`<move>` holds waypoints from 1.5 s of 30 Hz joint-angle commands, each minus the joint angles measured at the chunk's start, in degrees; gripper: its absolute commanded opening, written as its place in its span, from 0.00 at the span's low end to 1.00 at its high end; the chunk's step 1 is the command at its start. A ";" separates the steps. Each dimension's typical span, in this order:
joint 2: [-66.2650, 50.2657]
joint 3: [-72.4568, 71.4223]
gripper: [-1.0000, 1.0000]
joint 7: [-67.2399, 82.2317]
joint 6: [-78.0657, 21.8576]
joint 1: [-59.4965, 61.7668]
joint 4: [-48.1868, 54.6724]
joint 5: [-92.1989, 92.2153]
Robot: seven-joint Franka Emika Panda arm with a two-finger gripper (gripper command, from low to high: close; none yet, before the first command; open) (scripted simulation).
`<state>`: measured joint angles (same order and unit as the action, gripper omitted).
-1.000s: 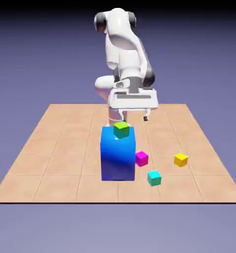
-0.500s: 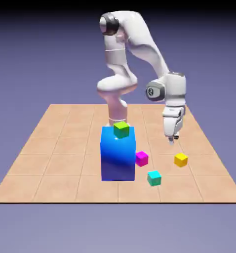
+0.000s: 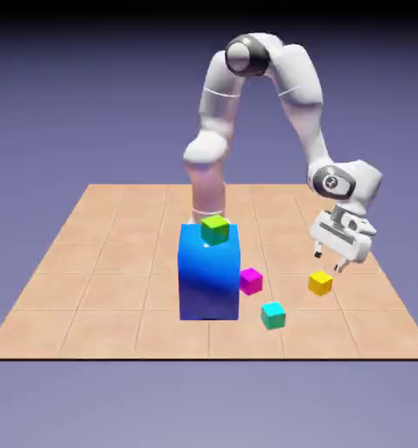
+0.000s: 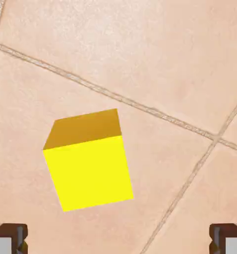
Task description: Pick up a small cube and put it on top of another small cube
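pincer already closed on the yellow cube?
No. In the hand view the yellow cube sits untouched on the tiles, ahead of the open pincer.

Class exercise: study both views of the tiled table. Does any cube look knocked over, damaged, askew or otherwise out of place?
Nothing stands out. The lime-green cube sits flat on the big blue block; the magenta cube, cyan cube and yellow cube rest flat on the table, apart from each other. The open gripper hovers above the yellow cube, not touching.
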<state>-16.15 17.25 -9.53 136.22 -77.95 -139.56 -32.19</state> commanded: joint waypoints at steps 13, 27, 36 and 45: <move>-1.91 0.41 0.00 -0.10 1.06 -0.51 0.26 -0.77; 26.84 -7.53 0.00 15.53 -16.25 26.88 -6.16 -0.19; 45.31 -12.74 0.00 25.81 -26.99 45.57 -10.47 -0.11; 49.04 -11.64 0.00 27.20 -21.19 55.33 -18.39 -5.01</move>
<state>32.89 5.61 17.71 114.97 -22.62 -157.94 -37.10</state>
